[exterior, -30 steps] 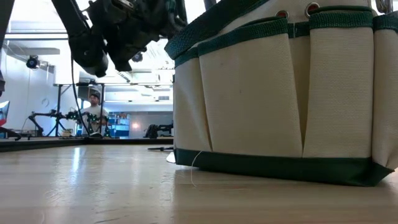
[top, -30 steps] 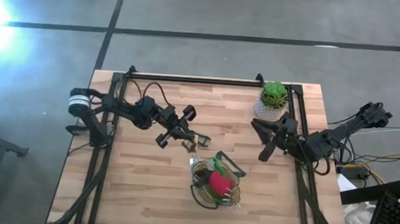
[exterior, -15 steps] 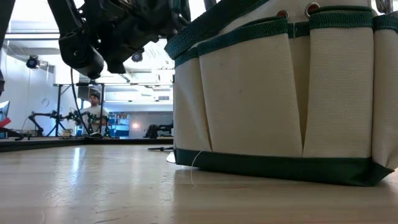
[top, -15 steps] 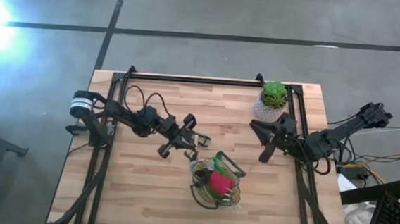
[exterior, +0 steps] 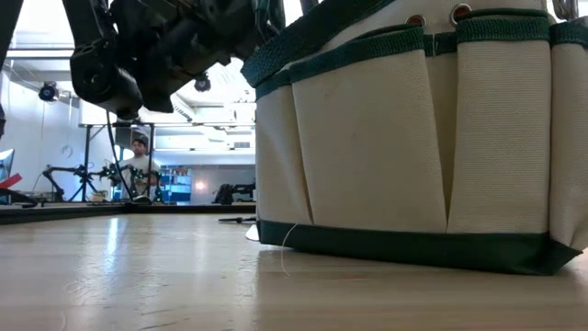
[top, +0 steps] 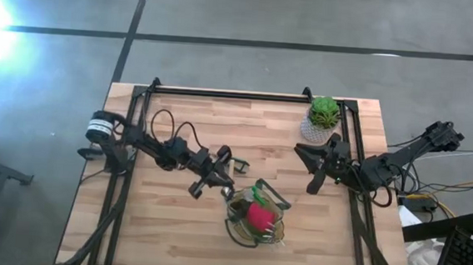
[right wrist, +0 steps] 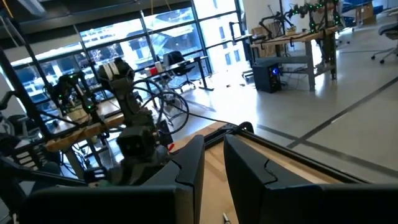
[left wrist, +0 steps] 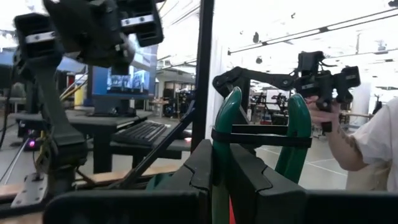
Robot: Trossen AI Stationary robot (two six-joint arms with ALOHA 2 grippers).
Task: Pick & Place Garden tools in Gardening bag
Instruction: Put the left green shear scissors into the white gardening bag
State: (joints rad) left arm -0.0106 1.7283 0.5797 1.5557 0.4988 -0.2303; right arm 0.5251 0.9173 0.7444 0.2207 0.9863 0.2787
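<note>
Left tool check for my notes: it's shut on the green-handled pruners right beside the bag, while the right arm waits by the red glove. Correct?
Not quite. The high view shows the right tool waiting by the potted plant; the red glove lies inside the bag. The left tool does grip the pruners.

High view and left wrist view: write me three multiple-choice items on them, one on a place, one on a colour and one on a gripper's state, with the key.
1. What stands next to the right gripper?
A. the potted plant
B. a watering can
C. a cardboard box

2. What colour is the item showing in the mouth of the gardening bag?
A. blue
B. red
C. yellow

3. How is the left gripper?
A. open and empty
B. shut on a trowel
C. shut on the green-handled pruners

Key: 1 A, the plant sits just beyond that gripper on the table; 2 B, a red patch fills the bag's mouth; 3 C, the green handles stand up between its fingers.
</note>
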